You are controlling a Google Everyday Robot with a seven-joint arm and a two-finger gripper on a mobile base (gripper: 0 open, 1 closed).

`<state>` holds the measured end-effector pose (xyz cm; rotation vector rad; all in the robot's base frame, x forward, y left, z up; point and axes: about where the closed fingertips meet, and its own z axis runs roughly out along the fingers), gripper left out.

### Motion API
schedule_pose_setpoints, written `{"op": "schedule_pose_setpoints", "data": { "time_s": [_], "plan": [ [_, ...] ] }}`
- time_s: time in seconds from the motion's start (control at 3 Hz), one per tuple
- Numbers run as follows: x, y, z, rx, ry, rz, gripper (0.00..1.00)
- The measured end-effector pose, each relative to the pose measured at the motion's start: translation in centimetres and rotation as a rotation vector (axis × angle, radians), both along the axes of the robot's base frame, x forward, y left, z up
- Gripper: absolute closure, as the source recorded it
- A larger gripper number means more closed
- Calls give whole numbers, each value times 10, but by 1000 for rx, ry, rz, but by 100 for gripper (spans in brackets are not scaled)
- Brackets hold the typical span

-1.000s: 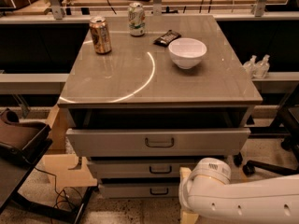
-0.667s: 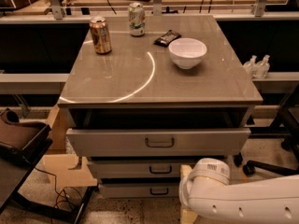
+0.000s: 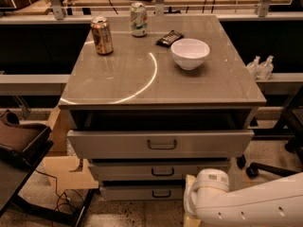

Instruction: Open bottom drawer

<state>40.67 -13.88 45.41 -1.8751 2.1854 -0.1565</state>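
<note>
Grey desk (image 3: 161, 79) with its top drawer (image 3: 109, 145) pulled well out, but the bottom drawer (image 3: 132, 192), down by the floor, looks barely out if at all, so the pull is yet to do. The white arm (image 3: 251, 205) sits just right of it. The end effector can't be made out, its grip impossible to tell, and the dark handle (image 3: 161, 193) is free.

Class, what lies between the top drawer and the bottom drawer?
The middle drawer, in the camera view. The gripper can't be made out, but the arm is in frame.
</note>
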Motion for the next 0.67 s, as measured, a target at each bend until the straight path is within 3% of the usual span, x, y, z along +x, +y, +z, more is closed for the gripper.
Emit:
{"op": "schedule_pose_setpoints", "data": {
  "time_s": [0.33,0.67],
  "plan": [
    [-25,-22,-59,-91,101,-18,0],
    [-37,-32,-105,-162,150,-15,0]
  ]
}}
